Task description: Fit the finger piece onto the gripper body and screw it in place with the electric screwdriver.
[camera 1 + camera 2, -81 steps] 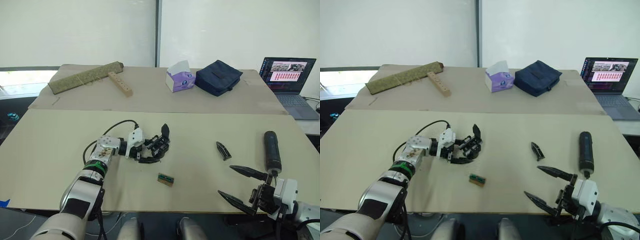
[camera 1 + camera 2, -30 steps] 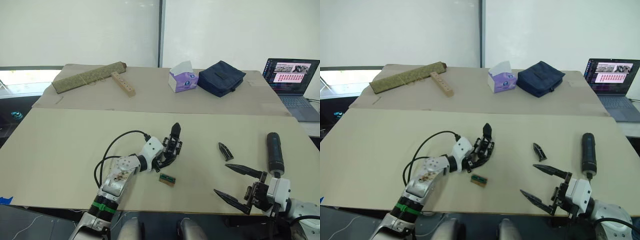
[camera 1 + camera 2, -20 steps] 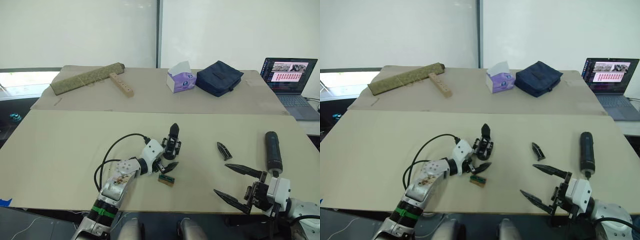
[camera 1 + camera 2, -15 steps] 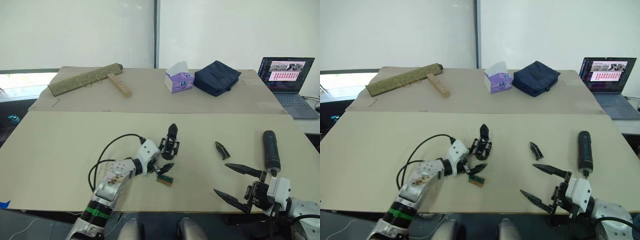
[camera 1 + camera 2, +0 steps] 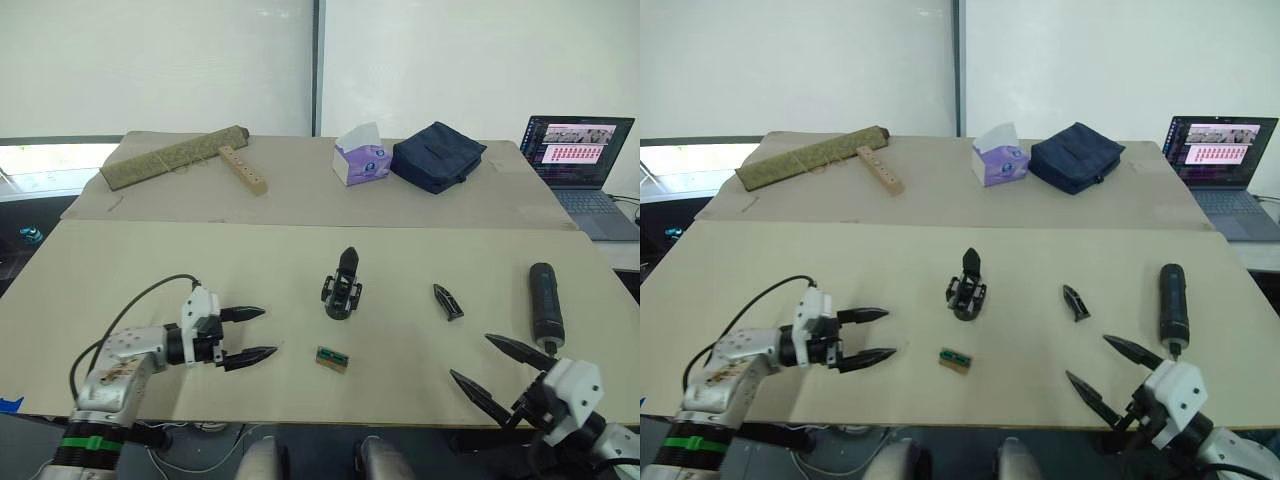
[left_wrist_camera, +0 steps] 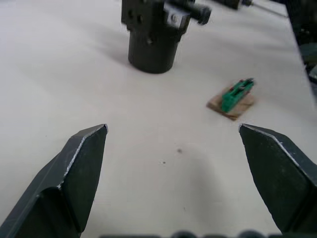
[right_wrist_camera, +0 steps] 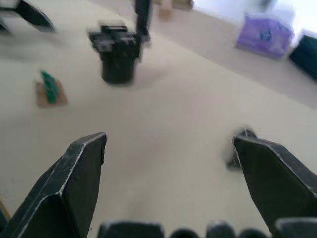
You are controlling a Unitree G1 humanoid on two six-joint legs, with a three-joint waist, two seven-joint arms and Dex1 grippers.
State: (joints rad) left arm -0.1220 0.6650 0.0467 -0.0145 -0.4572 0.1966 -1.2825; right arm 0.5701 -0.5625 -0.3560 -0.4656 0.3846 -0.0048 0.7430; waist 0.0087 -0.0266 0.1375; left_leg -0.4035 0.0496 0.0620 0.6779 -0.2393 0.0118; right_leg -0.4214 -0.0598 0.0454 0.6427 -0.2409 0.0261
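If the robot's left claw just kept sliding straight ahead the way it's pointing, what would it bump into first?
Probably the gripper body. In the left wrist view it stands ahead of the open left gripper, a little off centre, so it might only graze one finger. The small green-and-brown block lies off to the other side, closer in.

The desk (image 5: 120,270) looks matt and smooth. The electric screwdriver (image 5: 544,302) is matt black (plastic, seemingly). Near the far edge, a wooden strip (image 5: 242,168) and a dark cloth pouch (image 5: 437,155).
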